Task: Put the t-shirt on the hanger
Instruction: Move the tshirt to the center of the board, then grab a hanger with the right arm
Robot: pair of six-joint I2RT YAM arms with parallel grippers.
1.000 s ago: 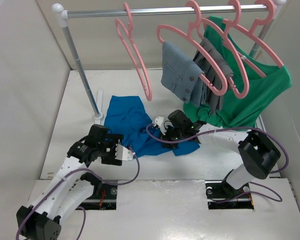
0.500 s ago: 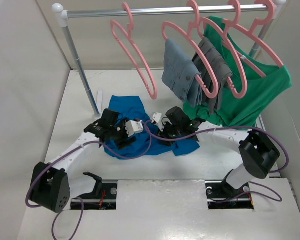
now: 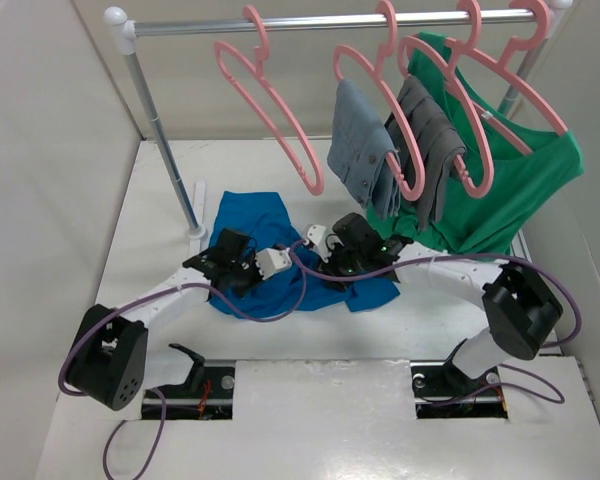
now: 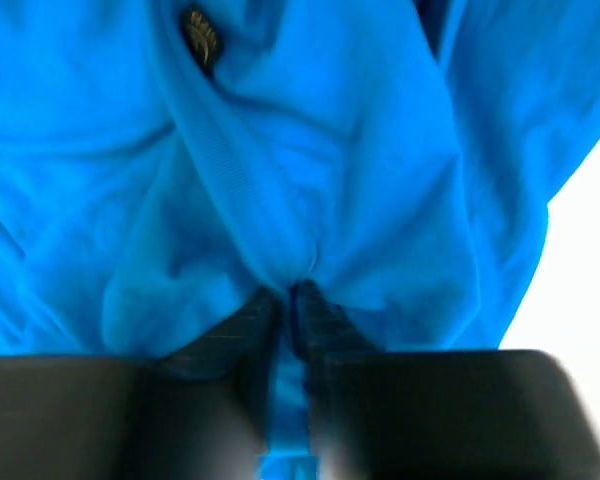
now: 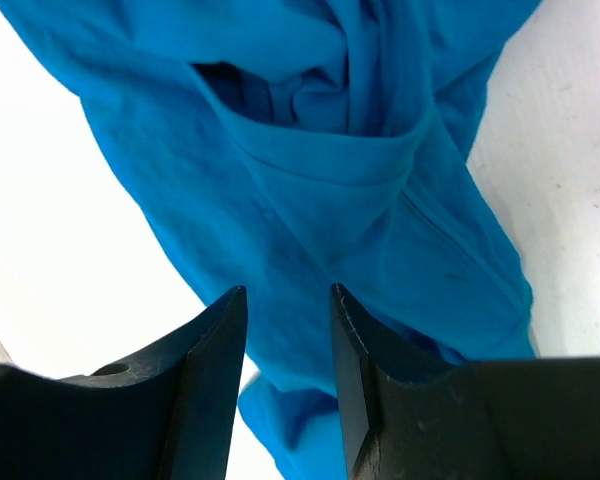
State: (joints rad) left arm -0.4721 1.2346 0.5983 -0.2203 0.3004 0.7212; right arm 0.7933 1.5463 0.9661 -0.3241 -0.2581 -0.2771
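The left gripper [image 4: 288, 300] is clamped nearly closed on a raised fold of the t-shirt [image 3: 250, 220], which lies crumpled on the table [image 3: 160, 230], mid-surface, near the foot of the rack's left post. Above it the hanger [image 3: 316, 182] hangs bare on the rail. The right gripper [image 5: 288, 292] stands partly open over the shirt's right part, gripping nothing.

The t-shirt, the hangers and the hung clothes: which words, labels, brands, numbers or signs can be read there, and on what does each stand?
No text is readable in any view.
t-shirt: one small dark-gold mark, too blurred to read.
hanger, grey garments, green shirt: no print or label shows.
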